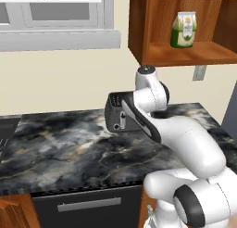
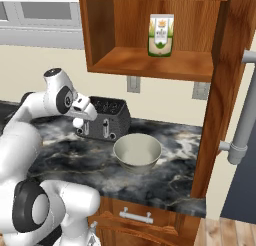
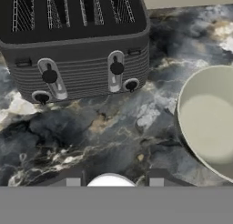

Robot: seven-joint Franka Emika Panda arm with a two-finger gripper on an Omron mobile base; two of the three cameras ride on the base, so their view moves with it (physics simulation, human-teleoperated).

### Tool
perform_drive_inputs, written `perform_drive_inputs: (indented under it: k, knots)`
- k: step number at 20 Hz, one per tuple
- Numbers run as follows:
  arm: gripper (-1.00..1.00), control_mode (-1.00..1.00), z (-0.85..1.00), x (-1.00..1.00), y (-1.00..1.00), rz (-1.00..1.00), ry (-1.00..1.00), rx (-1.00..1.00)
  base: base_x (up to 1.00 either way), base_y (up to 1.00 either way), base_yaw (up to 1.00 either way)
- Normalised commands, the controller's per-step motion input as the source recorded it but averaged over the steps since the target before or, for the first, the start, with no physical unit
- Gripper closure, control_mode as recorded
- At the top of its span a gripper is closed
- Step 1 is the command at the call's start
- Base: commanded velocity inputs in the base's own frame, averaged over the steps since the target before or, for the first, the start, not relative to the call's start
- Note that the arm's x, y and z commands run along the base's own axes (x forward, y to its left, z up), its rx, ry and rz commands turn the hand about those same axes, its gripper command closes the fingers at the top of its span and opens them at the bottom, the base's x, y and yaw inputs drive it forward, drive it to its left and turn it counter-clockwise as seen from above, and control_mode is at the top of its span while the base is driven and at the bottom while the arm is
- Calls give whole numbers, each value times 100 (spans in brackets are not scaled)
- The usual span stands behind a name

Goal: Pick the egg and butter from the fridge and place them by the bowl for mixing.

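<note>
Hand view showed the claw (image 3: 110, 184) poised above the dark marbled bench (image 3: 91, 136), its two dark fingertips (image 3: 73, 181) clamped on the egg (image 3: 110, 180), whose white rounded top peeked up between them. The bowl (image 3: 209, 123) sat on the bench ahead and to one side of the claw, well apart from the egg, its far side cut off by the picture edge. The dark toaster (image 3: 77, 45) stood beyond, beside the bowl.

In the right base view the bowl (image 2: 137, 151) rested on the bench in front of the toaster (image 2: 105, 119), and the claw (image 2: 79, 122) hung near the toaster's front, largely hidden by the arm's wrist. A green-and-cream carton (image 2: 161, 36) stood on the wooden shelf (image 2: 150, 62) above; its label was too small to read.
</note>
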Motion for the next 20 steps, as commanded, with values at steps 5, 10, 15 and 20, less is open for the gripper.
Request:
perform_drive_inputs:
  k: [5,10,15,20]
  knots:
    - [100,-100,-71,20,-6,0,0,0,0,0,0]
    - [100,-100,-51,19,-17,-4,3,3,0,0,0]
    - [100,-100,-41,12,-4,-8,1,3,0,0,0]
    - [100,-100,-42,9,-9,-15,5,6,0,0,0]
